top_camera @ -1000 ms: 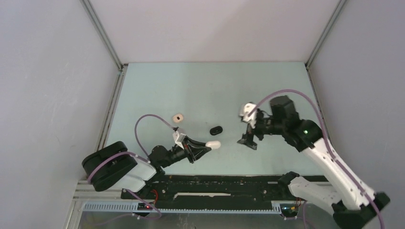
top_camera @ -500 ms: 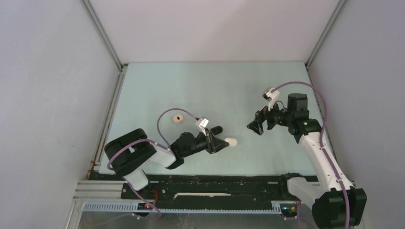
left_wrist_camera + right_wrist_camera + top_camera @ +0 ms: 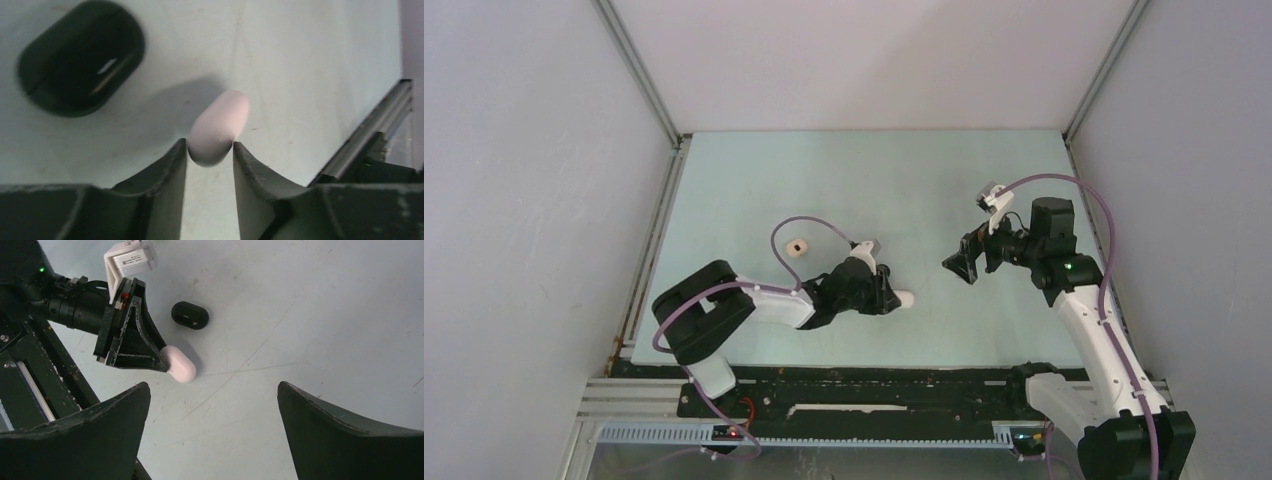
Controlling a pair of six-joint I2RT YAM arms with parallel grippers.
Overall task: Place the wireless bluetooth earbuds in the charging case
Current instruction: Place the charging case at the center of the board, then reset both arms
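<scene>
My left gripper (image 3: 210,150) is opening around one end of a pale pink pill-shaped case (image 3: 220,125), low over the table; the pair shows in the top view (image 3: 902,298) and the right wrist view (image 3: 181,369). A closed black case (image 3: 80,57) lies just beyond it, also in the right wrist view (image 3: 190,315). My right gripper (image 3: 212,386) is wide open and empty, raised to the right of the cases (image 3: 959,266). No loose earbuds show clearly.
A small cream rounded object with a dark spot (image 3: 796,246) lies on the pale green table (image 3: 864,180) to the left of the left gripper. Grey walls close in three sides. The black rail (image 3: 874,385) runs along the near edge.
My left arm has swung right and forward with the pale case, to beside the black case. My right arm has moved forward and slightly to the right, then held still.
</scene>
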